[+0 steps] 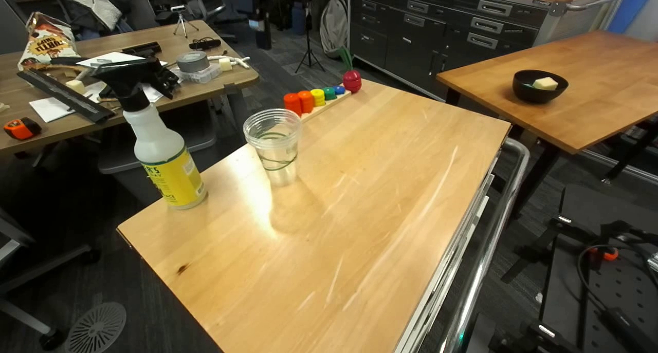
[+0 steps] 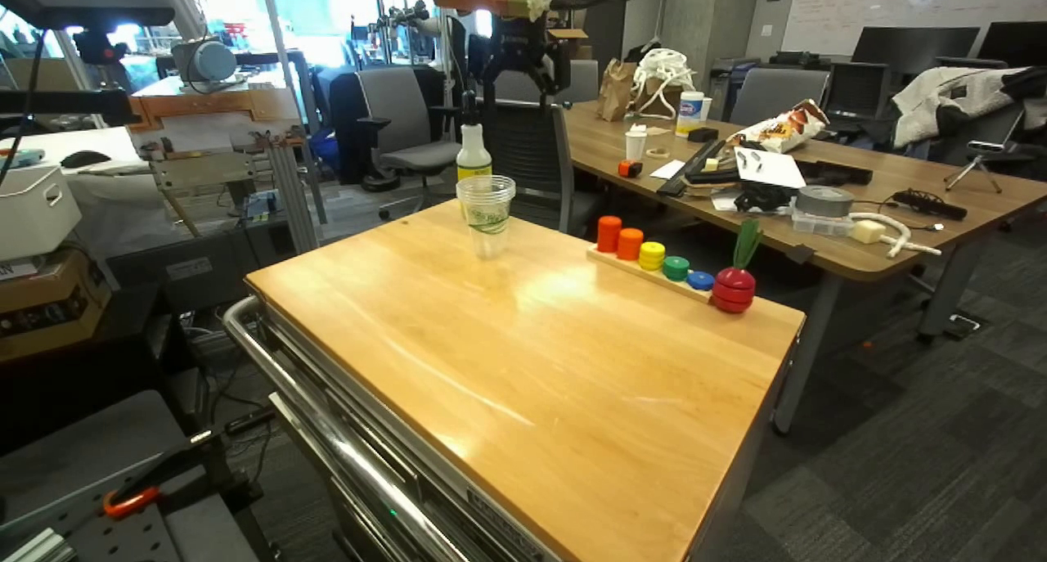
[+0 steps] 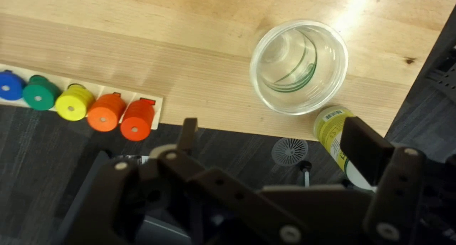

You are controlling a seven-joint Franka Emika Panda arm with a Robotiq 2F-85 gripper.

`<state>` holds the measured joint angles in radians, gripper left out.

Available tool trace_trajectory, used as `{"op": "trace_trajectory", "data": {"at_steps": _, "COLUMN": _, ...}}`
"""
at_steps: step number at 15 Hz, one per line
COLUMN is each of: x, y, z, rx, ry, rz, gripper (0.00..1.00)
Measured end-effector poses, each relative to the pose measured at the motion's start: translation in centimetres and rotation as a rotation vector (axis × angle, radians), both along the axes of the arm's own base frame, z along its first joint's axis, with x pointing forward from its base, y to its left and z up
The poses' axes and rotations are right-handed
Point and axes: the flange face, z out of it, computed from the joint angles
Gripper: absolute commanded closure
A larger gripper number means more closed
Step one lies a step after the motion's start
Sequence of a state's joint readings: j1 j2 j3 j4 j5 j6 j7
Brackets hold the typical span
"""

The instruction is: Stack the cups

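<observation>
Nested clear cups (image 1: 274, 145), spray bottle (image 1: 160, 146) lettered "R'S", pincer (image 3: 275, 141) spread

In an exterior view, nested clear cups (image 1: 275, 146) stand upright on the tabletop (image 1: 370, 229), left of frame centre. A yellow-labelled spray bottle (image 1: 172, 170) stands farther left; a rainbow-coloured toy (image 1: 318, 97) sits at upper centre, a black bowl (image 1: 534, 97) at upper right.
</observation>
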<state>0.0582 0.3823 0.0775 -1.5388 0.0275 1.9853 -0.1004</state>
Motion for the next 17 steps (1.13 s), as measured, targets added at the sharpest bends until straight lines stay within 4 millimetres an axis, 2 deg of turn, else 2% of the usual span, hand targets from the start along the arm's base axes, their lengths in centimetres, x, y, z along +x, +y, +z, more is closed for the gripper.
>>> {"op": "trace_trajectory", "data": {"at_steps": 2, "x": -0.5, "y": -1.7, "z": 3.0, "rx": -0.023, "ry": -0.045, "rz": -0.018, "gripper": 0.0}}
{"op": "trace_trajectory", "data": {"at_steps": 4, "x": -1.5, "y": -4.5, "z": 6.4, "rx": -0.035, "ry": -0.093, "rz": -0.057, "gripper": 0.0}}
{"op": "trace_trajectory", "data": {"at_steps": 6, "x": -3.0, "y": -8.1, "z": 9.4, "rx": -0.044, "ry": -0.131, "rz": -0.115, "gripper": 0.0}}
{"op": "trace_trajectory", "data": {"at_steps": 9, "x": -6.0, "y": -14.0, "z": 12.5, "rx": -0.057, "ry": -0.165, "rz": -0.21, "gripper": 0.0}}
{"op": "trace_trajectory", "data": {"at_steps": 11, "x": -8.2, "y": -17.6, "z": 13.7, "rx": -0.087, "ry": -0.176, "rz": -0.259, "gripper": 0.0}}
{"op": "trace_trajectory", "data": {"at_steps": 14, "x": -11.8, "y": -21.8, "z": 14.1, "rx": -0.111, "ry": -0.171, "rz": -0.329, "gripper": 0.0}}
{"op": "trace_trajectory", "data": {"at_steps": 17, "x": -13.0, "y": -22.5, "z": 13.9, "rx": -0.109, "ry": -0.171, "rz": -0.343, "gripper": 0.0}}
